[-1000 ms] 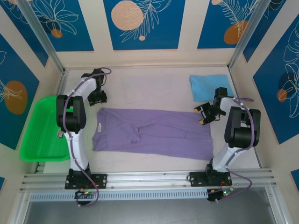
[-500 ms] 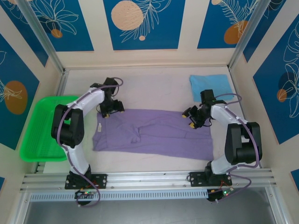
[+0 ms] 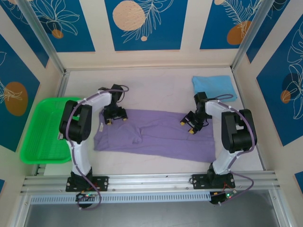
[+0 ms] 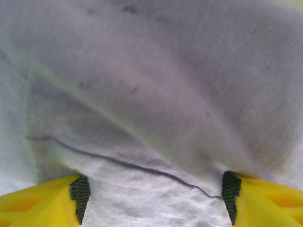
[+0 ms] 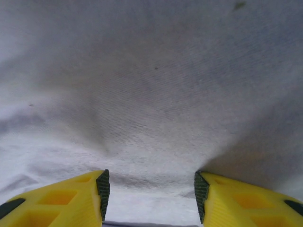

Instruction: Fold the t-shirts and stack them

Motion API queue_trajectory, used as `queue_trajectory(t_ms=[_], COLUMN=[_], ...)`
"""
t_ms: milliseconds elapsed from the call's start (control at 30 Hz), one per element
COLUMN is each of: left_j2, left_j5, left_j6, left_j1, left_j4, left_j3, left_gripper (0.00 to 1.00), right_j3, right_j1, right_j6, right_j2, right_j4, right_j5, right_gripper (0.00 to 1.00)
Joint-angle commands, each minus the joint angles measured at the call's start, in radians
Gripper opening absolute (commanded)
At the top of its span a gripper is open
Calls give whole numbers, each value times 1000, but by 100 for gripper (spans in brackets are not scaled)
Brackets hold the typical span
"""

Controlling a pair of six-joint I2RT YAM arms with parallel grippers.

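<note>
Left tool (image 3: 117, 119), right tool (image 3: 186, 126) inward onto purple tee (image 3: 161, 140)

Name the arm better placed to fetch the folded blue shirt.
Right. The blue shirt lies in the far right corner, just beyond the right gripper; the left gripper is at the far-left edge of the purple shirt, much farther away.

Table (image 3: 156, 82): pale, whitish surface, framed by metal rail along near edge.

Purple tee (image 3: 156, 142): spread flat across middle, long axis left to right, reaching from near left edge to near right edge. Folds and wrinkles in left half.

Blue tee (image 3: 214, 87): folded rectangle, far right corner, apart from purple tee.

Green tray (image 3: 45, 130): at left edge, near half; support underneath not determinable.
</note>
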Motion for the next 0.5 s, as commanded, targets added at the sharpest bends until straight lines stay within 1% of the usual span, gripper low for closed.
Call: queue_trajectory(t_ms=[0,133,233,267,333,400,433,467], left_j2=[156,342,507,563,671,765,781,771], left_j5=[-80,-109,-121,-106,-78,-61,-53,-39], left_j6=[29,63,106,125,149,161,165,163], left_j1=[1,2,2,2,-3,-9,-10,-12], left_j4=[-7,-90,-165,-178,-197,-187,-154,-102], left_j3=[148,436,737,851,1075,1294,1340,1346], left_gripper=[76,76,76,76,79,84,87,89], right_j3=[15,18,2,-4,-9,-9,-7,-6], right_j1=[-5,-4,5,13,29,47,53,63], right_j6=[25,41,66,71,73,63,56,45], right_j2=[17,10,-25,-39,-72,-102,-114,-125], right_j4=[-48,-68,-73,-76,-83,-87,-91,-95], right_j5=[15,-5,-23,-28,-20,-11,-9,-10], right_gripper=[54,54,54,54,54,54,54,54])
